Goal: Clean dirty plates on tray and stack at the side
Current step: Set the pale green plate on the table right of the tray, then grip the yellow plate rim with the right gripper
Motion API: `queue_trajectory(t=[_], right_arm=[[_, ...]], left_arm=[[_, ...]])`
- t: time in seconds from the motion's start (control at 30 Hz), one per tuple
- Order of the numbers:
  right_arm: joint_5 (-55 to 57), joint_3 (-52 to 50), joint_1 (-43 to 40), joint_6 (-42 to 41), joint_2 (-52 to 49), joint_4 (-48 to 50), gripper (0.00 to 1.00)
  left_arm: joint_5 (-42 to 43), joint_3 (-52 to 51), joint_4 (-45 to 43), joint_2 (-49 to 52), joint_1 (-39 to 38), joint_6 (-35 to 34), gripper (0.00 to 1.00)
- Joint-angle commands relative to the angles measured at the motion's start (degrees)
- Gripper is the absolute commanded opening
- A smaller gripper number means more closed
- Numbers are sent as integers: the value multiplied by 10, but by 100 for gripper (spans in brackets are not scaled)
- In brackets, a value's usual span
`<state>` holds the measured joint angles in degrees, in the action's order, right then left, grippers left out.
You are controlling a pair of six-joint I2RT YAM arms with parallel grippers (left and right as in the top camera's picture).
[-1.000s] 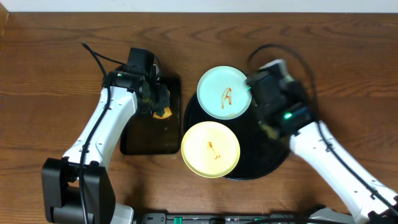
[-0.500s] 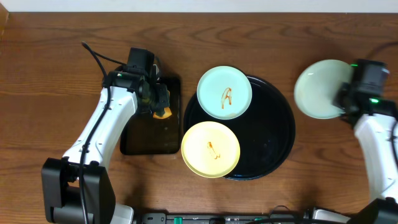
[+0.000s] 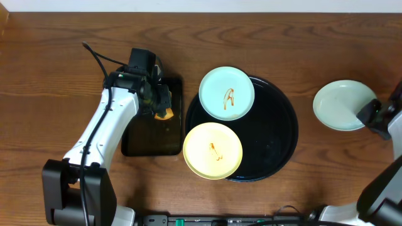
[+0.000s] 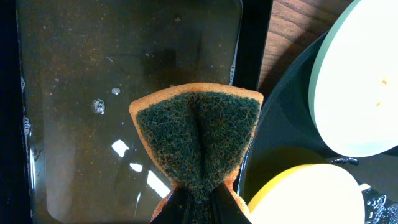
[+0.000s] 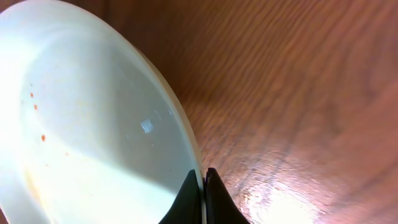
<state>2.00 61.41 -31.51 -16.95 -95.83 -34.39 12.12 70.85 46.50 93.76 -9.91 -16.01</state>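
The round black tray (image 3: 276, 135) holds a mint-blue plate (image 3: 227, 93) with an orange smear at its upper left and a pale yellow plate (image 3: 212, 150) with a small smear at its lower left. My right gripper (image 3: 369, 115) is shut on the rim of a second mint-blue plate (image 3: 339, 104), held tilted over the wood at the far right; the right wrist view shows my fingers (image 5: 203, 186) pinching its rim (image 5: 93, 124). My left gripper (image 3: 160, 103) is shut on an orange-and-green sponge (image 4: 199, 137) over the rectangular tray.
A smaller black rectangular tray (image 3: 147, 141) with a film of soapy water (image 4: 93, 93) lies left of the round tray. Bare wood table surrounds both trays.
My right arm swung from over the round tray to the far right, carrying the mint-blue plate off the tray. The left arm and sponge stayed still.
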Motion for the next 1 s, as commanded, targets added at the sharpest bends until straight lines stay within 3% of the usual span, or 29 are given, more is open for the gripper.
queue_trajectory(t=[0.0,0.07,0.13,0.2,0.33,0.5,0.6,0.77,0.97], right_arm=[[-58,10,-7,25,-9,4,1],[-76,11,-7,36,-3,5,8],[-122,12,-6,55,7,6,27],[-201,12,-6,83,24,5,33],[-316,12,10,127,56,-23,39],[-371,12,70,183,76,-117,43],[-372,5,126,202,73,-177,52],[-368,-42,238,222,73,-200,49],[-365,-114,367,196,73,-159,48]], left_arm=[[3,2,2,-14,1,9,7],[3,2,2,-14,1,9,7],[3,2,2,-14,1,9,7],[3,2,2,-14,1,9,7],[3,2,2,-14,1,9,7],[3,2,2,-14,1,9,7],[3,2,2,-14,1,9,7],[2,-4,0,-13,1,10,8],[-96,-42,-26,-9,1,10,8]])
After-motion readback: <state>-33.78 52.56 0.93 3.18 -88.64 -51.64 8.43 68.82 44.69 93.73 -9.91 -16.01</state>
